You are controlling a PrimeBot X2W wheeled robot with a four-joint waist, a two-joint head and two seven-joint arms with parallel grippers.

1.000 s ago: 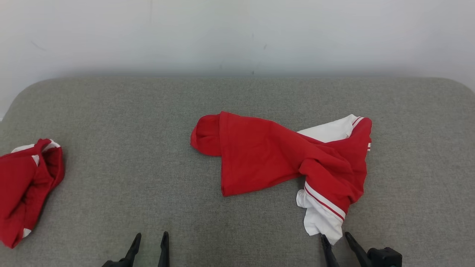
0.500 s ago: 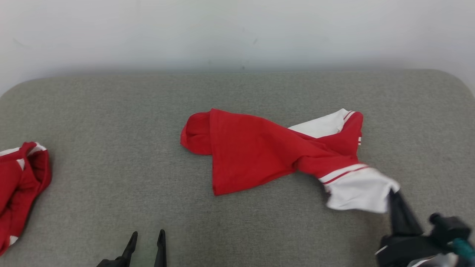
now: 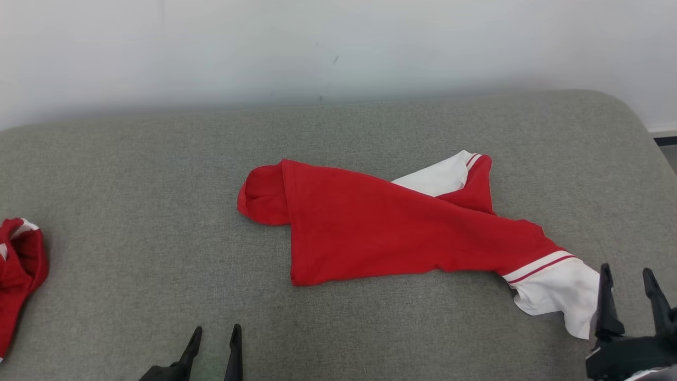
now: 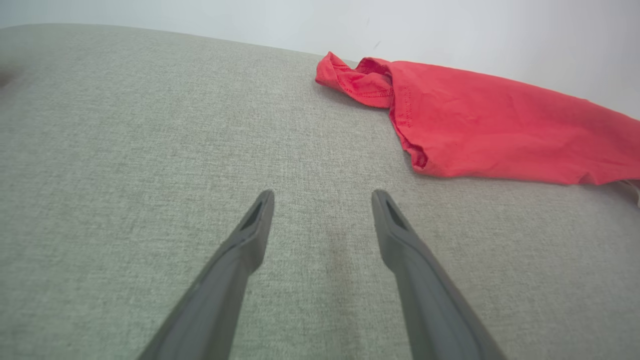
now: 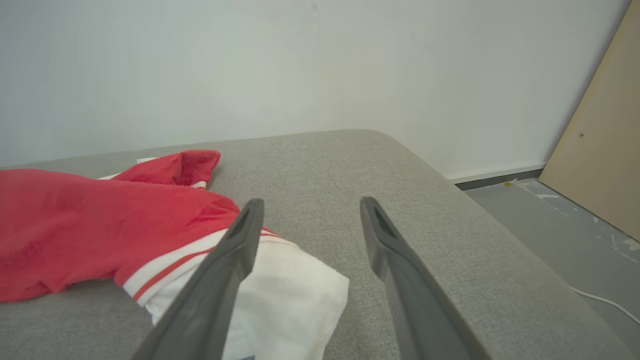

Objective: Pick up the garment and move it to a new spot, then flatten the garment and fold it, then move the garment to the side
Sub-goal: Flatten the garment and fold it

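Note:
The garment [image 3: 381, 227] is red with white, red-striped sleeves and lies stretched across the middle of the grey padded surface [image 3: 158, 174]. One white sleeve [image 3: 555, 288] reaches toward the lower right, and another sleeve shows at the back. My right gripper [image 3: 626, 271] stands open just right of that near sleeve, its left finger at the cloth's edge. In the right wrist view the right gripper [image 5: 311, 201] hangs open over the white sleeve [image 5: 290, 295], gripping nothing. My left gripper [image 3: 217, 330] is open near the front edge, short of the garment [image 4: 490, 130]; its fingers [image 4: 324, 194] hold nothing.
A second red and white garment [image 3: 18, 264] lies bunched at the far left edge. The surface ends close to the right of my right gripper, with grey floor [image 5: 565, 235] and a leaning wooden board [image 5: 595, 150] beyond. A white wall stands behind.
My right gripper shut on the white sleeve, drew it out to the right, then opened and let it lie. The head camera turned right. The left gripper stayed put.

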